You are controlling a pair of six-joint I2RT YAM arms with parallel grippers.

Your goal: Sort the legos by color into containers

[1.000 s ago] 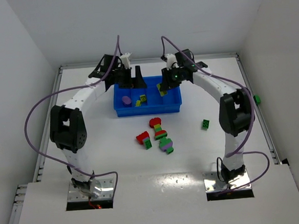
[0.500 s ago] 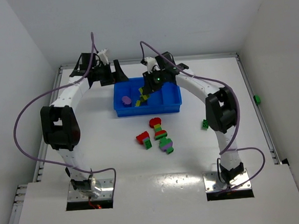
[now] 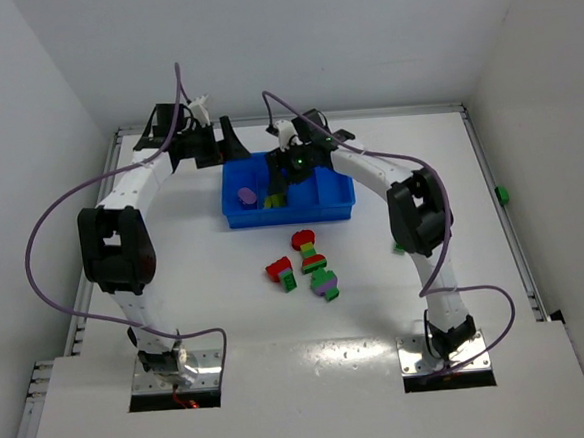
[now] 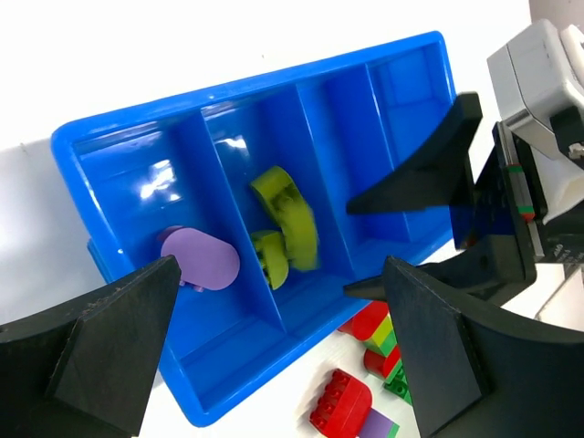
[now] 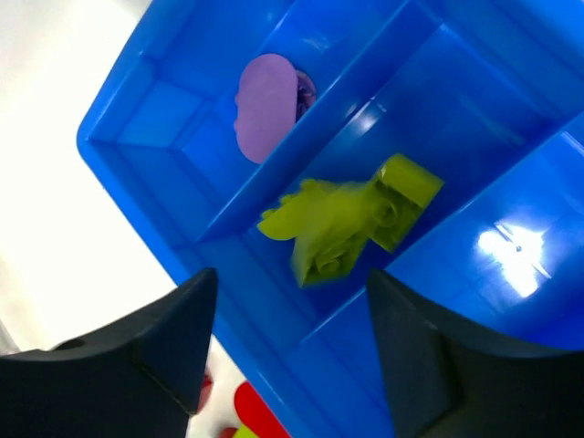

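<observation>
We log the yellow-green brick (image 5: 342, 224), blurred, in one compartment of the blue tray (image 5: 137, 137), with the purple brick (image 5: 265, 105) next door at its 10 o'clock. Above it the right gripper (image 5: 290, 283) is spread and empty; the left gripper (image 4: 280, 274) is spread too. Risk: if the brick is unsettled, it may bounce into the neighbouring compartment.

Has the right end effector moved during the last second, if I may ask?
Yes: the right end effector slid left along the blue tray, from its right end.
</observation>
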